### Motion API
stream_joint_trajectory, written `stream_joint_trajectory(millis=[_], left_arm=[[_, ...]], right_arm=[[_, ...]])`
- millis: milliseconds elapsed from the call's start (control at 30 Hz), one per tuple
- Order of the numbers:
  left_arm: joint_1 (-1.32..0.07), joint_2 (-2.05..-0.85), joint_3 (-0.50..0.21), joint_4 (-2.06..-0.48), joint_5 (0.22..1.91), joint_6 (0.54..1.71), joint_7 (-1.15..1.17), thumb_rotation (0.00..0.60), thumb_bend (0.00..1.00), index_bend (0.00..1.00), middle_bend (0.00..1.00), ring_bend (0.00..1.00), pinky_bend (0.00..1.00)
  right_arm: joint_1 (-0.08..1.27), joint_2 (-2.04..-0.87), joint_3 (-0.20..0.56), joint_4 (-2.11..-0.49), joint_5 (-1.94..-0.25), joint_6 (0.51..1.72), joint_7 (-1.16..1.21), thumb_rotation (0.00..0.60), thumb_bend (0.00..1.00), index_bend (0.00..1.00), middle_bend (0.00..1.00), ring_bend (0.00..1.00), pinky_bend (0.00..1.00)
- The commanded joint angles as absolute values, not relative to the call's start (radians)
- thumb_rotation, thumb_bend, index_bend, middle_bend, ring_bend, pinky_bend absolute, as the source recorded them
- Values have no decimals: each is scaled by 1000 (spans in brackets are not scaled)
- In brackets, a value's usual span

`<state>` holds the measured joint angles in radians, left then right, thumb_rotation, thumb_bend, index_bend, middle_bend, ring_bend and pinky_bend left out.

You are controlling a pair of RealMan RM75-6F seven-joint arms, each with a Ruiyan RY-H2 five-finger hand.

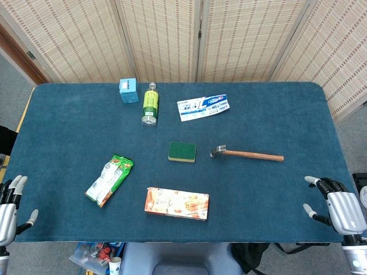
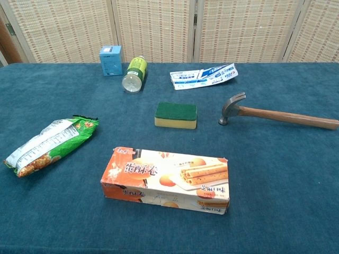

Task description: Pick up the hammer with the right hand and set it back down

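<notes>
A hammer [image 1: 246, 154] with a steel claw head and a brown wooden handle lies flat on the blue table, head to the left, handle pointing right; the chest view shows the hammer [image 2: 275, 114] at mid right. My right hand [image 1: 338, 207] hovers open at the table's front right corner, well below and to the right of the handle's end, holding nothing. My left hand [image 1: 8, 206] is open at the front left edge, far from the hammer. Neither hand shows in the chest view.
Just left of the hammer head sits a green sponge [image 1: 182, 152]. A biscuit box [image 1: 176, 204] and a green snack bag [image 1: 109, 180] lie nearer the front. A bottle [image 1: 150, 104], a blue carton [image 1: 128, 90] and a white packet [image 1: 202, 107] lie at the back.
</notes>
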<state>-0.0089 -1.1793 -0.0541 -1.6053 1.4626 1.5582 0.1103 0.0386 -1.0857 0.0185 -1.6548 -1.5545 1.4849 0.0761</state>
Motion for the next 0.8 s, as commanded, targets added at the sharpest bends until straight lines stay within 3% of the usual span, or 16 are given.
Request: stream_joint_trajectory(millis=[33, 400, 800], left_arm=[[-9, -1179, -54, -1605, 1462, 1558, 110, 600, 295, 30, 38, 48, 0], [-11, -1181, -53, -1603, 1464, 1555, 110, 600, 295, 30, 38, 48, 0], [-1, -1187, -49, -1591, 1464, 1565, 90, 600, 295, 30, 38, 48, 0]], right_arm=[[40, -1085, 17, -1657, -1554, 1480, 74, 600, 230, 248, 366, 237, 237], [81, -1076, 38, -1677, -1540, 1430, 43, 600, 230, 248, 366, 238, 238], [282, -1049, 141, -1769, -1418, 1173, -42, 600, 226, 260, 362, 229, 234]])
